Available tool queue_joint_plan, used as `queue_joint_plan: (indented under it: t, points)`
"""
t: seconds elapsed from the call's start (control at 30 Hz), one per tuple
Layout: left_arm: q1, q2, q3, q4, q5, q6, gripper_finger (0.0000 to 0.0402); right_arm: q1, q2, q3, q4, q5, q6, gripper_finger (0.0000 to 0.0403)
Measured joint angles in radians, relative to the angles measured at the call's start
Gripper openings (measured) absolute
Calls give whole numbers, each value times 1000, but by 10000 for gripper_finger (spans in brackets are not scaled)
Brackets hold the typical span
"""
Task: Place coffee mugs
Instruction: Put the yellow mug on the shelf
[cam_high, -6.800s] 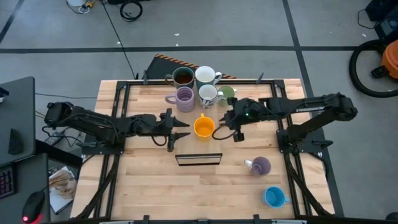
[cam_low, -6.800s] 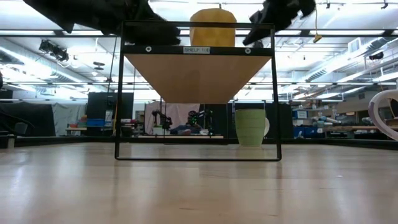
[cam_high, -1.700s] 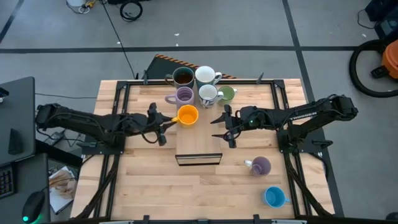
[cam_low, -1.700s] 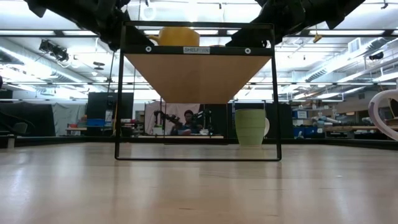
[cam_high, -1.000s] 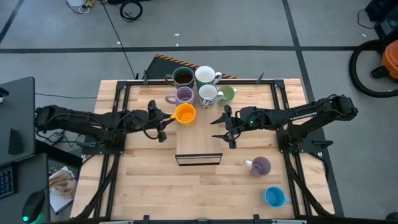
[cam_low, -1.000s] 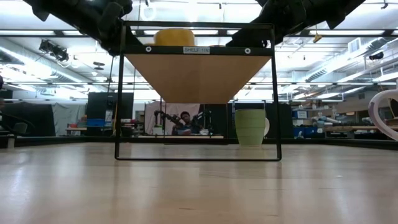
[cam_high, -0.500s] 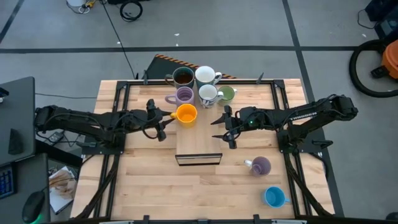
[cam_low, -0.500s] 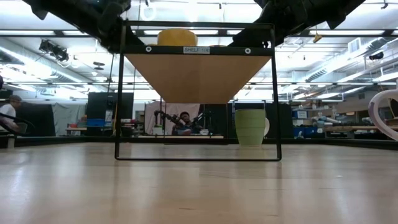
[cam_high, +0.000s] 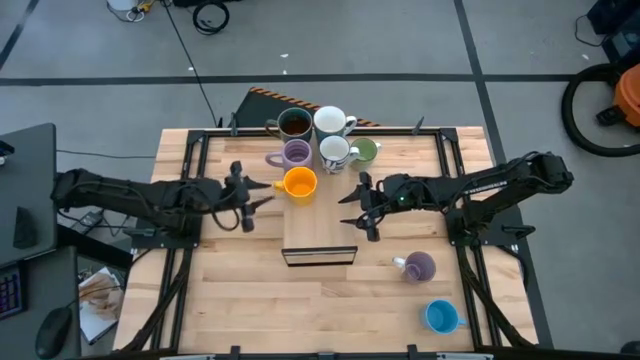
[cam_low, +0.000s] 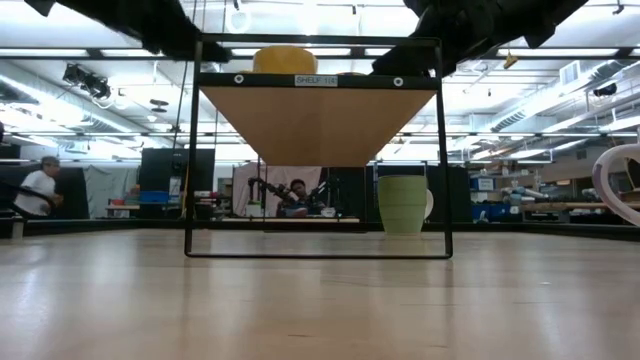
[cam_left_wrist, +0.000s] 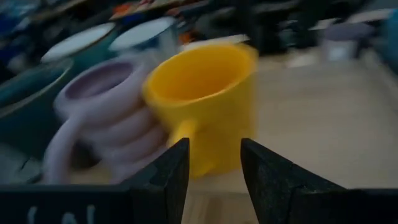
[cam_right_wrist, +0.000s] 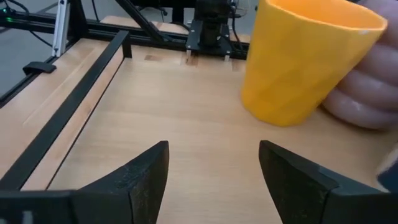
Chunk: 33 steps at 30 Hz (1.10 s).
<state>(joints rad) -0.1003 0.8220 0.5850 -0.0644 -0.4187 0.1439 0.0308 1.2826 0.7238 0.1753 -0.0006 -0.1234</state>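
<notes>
While the orange mug (cam_high: 299, 183) is standing upright on the shelf's top board, just beside the lilac mug (cam_high: 295, 154) at the front of the cluster, the left gripper (cam_high: 247, 204) is hovering a short way off its handle side, apart from it. In the left wrist view, the two dark fingers (cam_left_wrist: 166, 180) are standing parted with nothing between them, the orange mug's handle lying just beyond their tips. The right gripper (cam_high: 358, 207) is waiting on the other side of the orange mug, its fingers spread wide and gripping nothing; its wrist view is showing bare wood between the tips and the orange mug beyond them.

Behind the orange mug, the dark brown mug (cam_high: 293, 124), two white mugs (cam_high: 331, 122) and the green mug (cam_high: 364, 150) are sitting packed together near the table's far edge. A second lilac mug (cam_high: 419, 266) is lying apart, toward the right side, and the blue mug (cam_high: 440, 316) is standing near the right front corner. A small black-framed shelf (cam_high: 320, 256) is sitting mid-table, and in the low view the orange mug is showing above its top board.
</notes>
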Motion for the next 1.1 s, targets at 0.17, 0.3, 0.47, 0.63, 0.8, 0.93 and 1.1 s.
queue_joint_plan:
  t: [0.17, 0.3, 0.47, 0.63, 0.8, 0.93, 1.1]
  points:
    - [-82, 41, 2, 104, 27, 6, 151, 1, 47, 0, 36, 4, -10, 249]
    - [-129, 117, 0, 149, 77, -50, 151, -11, 57, 0, 52, 39, -21, 245]
    - [-162, 222, 0, 232, 45, -125, 151, -14, 57, 12, 55, 45, -26, 244]
    - [-162, 307, 0, 344, 20, -153, 151, -11, 57, 34, 47, 45, -6, 243]
    - [-162, 338, 0, 368, -20, -160, 151, -11, 89, 54, 78, 45, 22, 238]
    - [-166, 343, 0, 365, -51, -185, 151, -4, 162, 107, 86, 45, 27, 233]
    - [-174, 343, 0, 352, -57, -186, 151, 5, 257, 195, 83, 48, 18, 232]
